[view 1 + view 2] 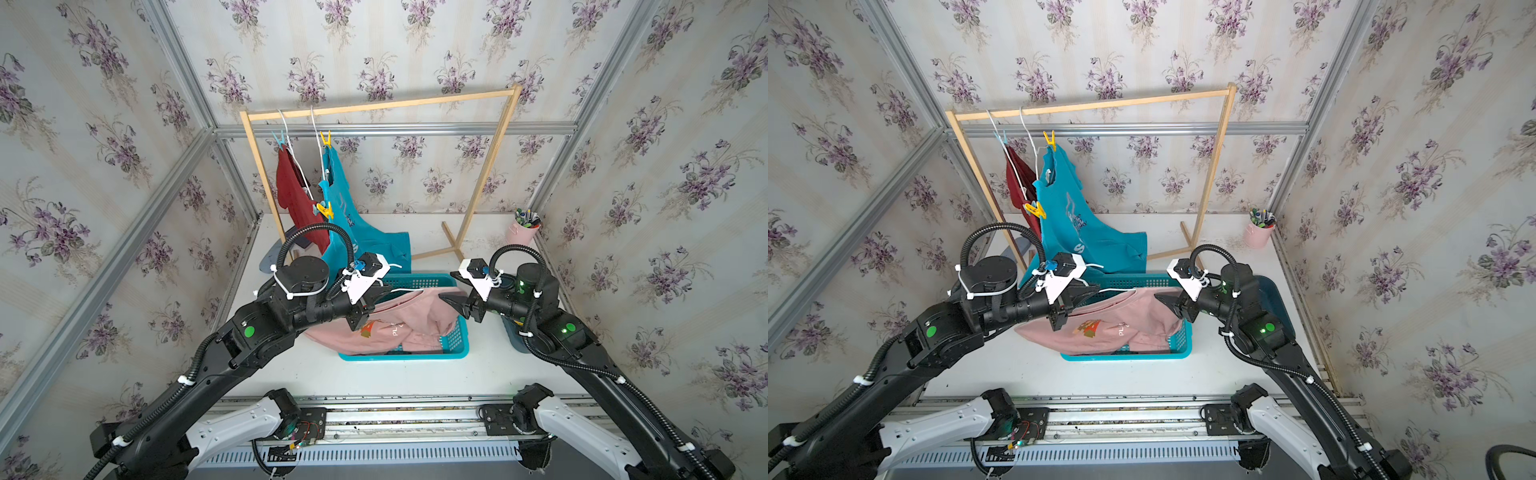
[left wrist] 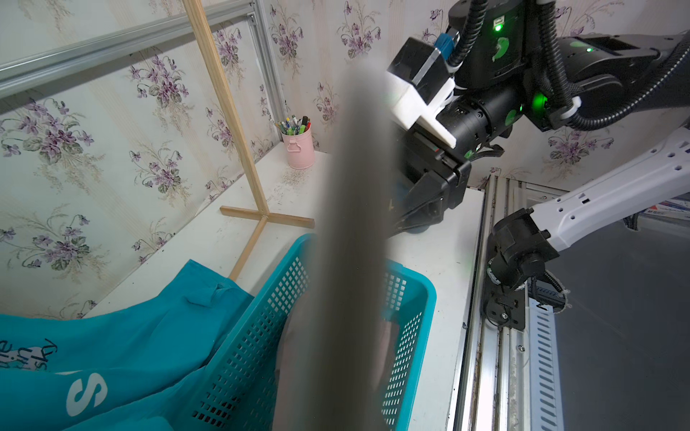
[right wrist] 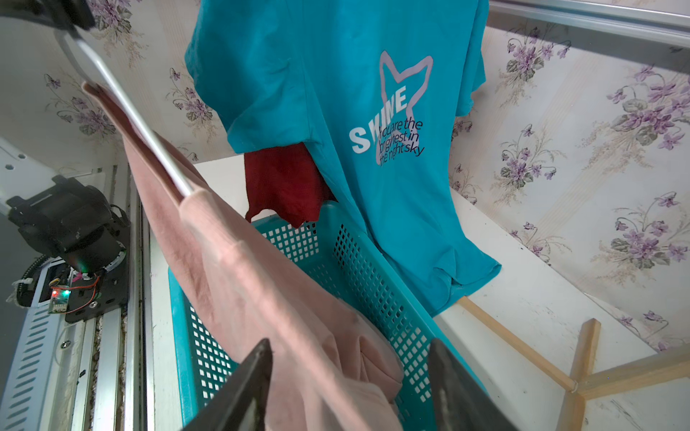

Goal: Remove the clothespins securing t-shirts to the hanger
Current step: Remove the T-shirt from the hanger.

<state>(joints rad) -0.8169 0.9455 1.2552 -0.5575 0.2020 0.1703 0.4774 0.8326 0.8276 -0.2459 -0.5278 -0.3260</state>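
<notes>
Top views: both arms bend inward over the basket (image 1: 457,347). Left pincer (image 1: 383,293) is clamped tight on the white hanger (image 1: 409,290); its pink t-shirt (image 1: 395,328) drapes into the basket. Clothespins (image 1: 326,139) sit behind the basket, on the red tee (image 1: 293,191) and turquoise tee (image 1: 365,245) on the rack (image 1: 374,106).
Left wrist: a grey band (image 2: 351,261) blurs the grip.
Right wrist: right pincer (image 3: 349,345) has its jaws wide apart, straddling pink fabric over the basket, not closed on it.

Both top views sit high at six o'clock, looking down toward twelve over the whole table (image 1: 374,374). The left wrist camera faces two o'clock, the right ten, both close above the shared basket (image 3: 373,283).
</notes>
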